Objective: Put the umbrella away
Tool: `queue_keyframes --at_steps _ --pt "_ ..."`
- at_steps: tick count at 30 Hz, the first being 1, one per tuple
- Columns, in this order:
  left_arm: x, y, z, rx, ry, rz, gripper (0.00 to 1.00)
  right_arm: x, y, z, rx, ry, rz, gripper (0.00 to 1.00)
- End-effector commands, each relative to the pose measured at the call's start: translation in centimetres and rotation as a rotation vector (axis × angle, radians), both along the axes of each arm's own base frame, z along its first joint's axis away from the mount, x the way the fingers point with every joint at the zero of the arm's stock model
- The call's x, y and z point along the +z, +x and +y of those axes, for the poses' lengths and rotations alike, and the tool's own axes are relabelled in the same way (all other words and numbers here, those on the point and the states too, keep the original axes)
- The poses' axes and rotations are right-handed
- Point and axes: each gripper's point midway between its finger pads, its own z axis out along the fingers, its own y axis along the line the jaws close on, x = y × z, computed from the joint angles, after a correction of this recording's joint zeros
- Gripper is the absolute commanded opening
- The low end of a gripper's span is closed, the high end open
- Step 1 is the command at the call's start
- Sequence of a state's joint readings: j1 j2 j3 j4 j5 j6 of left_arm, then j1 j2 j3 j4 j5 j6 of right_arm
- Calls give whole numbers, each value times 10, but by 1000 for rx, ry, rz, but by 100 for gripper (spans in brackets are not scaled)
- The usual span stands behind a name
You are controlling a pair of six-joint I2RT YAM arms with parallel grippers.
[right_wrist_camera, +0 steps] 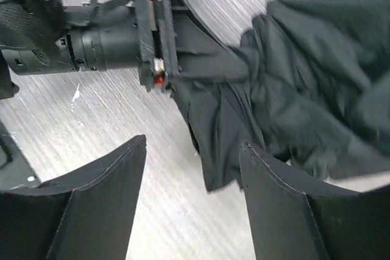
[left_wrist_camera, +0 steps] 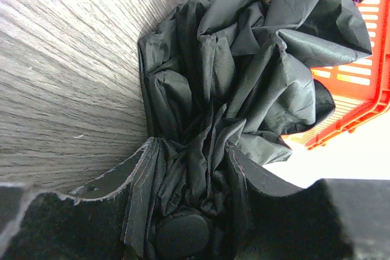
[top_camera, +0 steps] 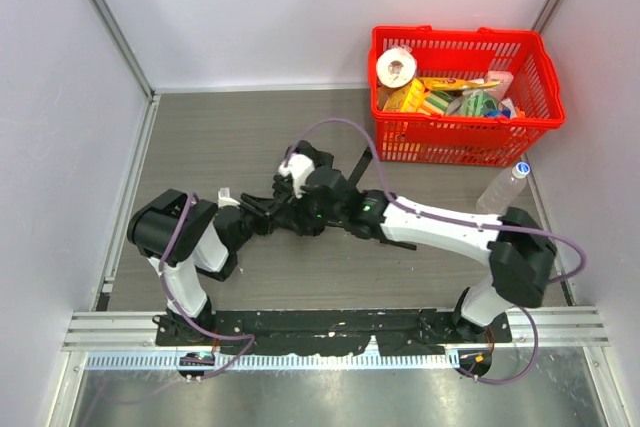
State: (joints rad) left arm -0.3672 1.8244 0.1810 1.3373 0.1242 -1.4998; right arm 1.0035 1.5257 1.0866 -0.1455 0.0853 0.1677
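Note:
The black fabric umbrella (left_wrist_camera: 244, 77) lies crumpled on the grey table. My left gripper (left_wrist_camera: 192, 144) is shut on one end of its fabric, with a round black cap (left_wrist_camera: 183, 232) showing between the fingers. In the top view the umbrella (top_camera: 300, 221) sits mid-table, mostly hidden under my right arm, and a thin black strap (top_camera: 361, 163) sticks out behind it. My left gripper (top_camera: 262, 215) reaches it from the left. My right gripper (right_wrist_camera: 194, 143) is open just above the fabric (right_wrist_camera: 292, 101), with a fabric edge hanging between its fingers; in the top view it (top_camera: 287, 197) hovers over the umbrella.
A red basket (top_camera: 465, 137) full of groceries stands at the back right, and its wall shows behind the fabric in the left wrist view (left_wrist_camera: 350, 117). A clear plastic bottle (top_camera: 503, 187) stands in front of the basket. Walls enclose the table on three sides.

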Motion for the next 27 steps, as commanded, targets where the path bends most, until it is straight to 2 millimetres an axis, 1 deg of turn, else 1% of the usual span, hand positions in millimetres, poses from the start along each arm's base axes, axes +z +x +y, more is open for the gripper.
queue_keyframes --at_steps 1,2,3,4,5,6,7,8,10,11,12,13,15,16,18,20,22,23,25,27 --pt "-35 -18 2 -38 60 140 0 -8 16 31 260 -171 -207 68" --pt "-36 -19 1 -40 59 156 0 -15 19 31 279 -217 -232 69" --pt "-37 -20 1 -45 63 173 0 -30 21 33 303 -268 -241 70" --pt "-37 -19 0 -52 66 182 0 -42 20 34 319 -305 -244 70" --pt "-39 -21 -1 -59 76 209 0 -45 23 33 309 -330 -285 71" --pt "-41 -22 -1 -66 87 238 0 -49 21 35 324 -336 -298 72" --pt "-47 -26 -1 -79 105 285 0 -52 23 37 318 -321 -323 73" --pt "-47 -27 -1 -85 124 297 0 -57 25 39 309 -323 -335 73" --pt "-52 -32 3 -80 158 345 0 -66 32 34 274 -384 -358 73" --pt "-52 -33 4 -79 166 360 0 -72 31 32 280 -400 -355 73" --pt "-54 -34 5 -84 172 376 0 -71 33 37 282 -382 -367 73" --pt "-55 -36 5 -93 177 386 0 -74 33 36 282 -388 -369 73" --pt "-58 -40 3 -108 179 422 0 -80 40 31 243 -430 -391 73" --pt "-59 -41 2 -114 178 433 0 -85 47 26 209 -466 -407 72" --pt "-62 -45 1 -129 182 475 0 -91 51 23 200 -502 -432 70" --pt "-60 -45 -2 -148 180 485 0 -102 56 14 172 -559 -458 67" --pt "-59 -45 0 -157 206 513 0 -105 66 3 101 -605 -492 66" --pt "-59 -47 1 -165 227 521 0 -109 68 -1 93 -622 -496 66" --pt "-56 -47 5 -160 257 530 0 -111 74 -7 59 -642 -520 66" --pt "-55 -48 9 -162 284 549 0 -119 76 -11 54 -668 -510 61"
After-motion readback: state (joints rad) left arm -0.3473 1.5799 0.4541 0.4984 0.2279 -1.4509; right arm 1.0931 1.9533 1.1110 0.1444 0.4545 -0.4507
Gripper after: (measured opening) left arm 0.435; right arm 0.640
